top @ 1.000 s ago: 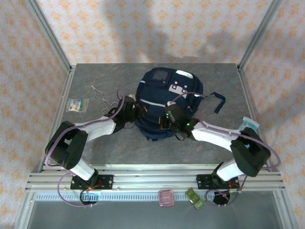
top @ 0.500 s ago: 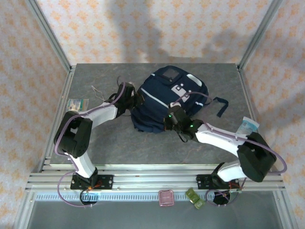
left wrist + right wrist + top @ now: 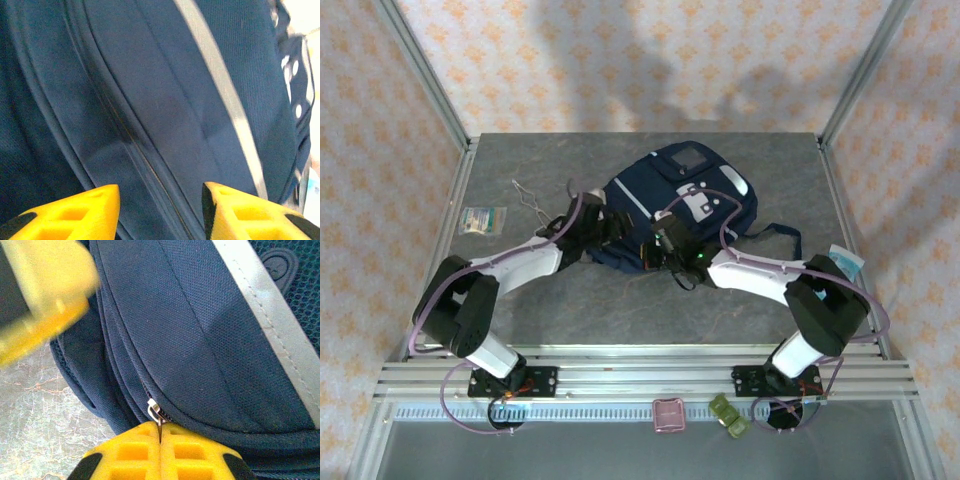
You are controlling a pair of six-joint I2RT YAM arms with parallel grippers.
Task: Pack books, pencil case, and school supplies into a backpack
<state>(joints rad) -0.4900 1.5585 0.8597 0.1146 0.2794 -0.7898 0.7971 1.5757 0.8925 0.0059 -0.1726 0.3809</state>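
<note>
One soft, floppy navy backpack point(image 3: 685, 195) lies far-centre on the table point(image 3: 520, 295); it will likely sag, so seams and zip look the firmest holds. Left gripper point(image 3: 160, 200) stands spread against its cloth, empty; right gripper point(image 3: 160, 435) pinches the small zip pull point(image 3: 154, 412) at its near edge

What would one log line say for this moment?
left claw: open, facing backpack | right claw: shut on zipper pull | backpack: lying on table
</note>
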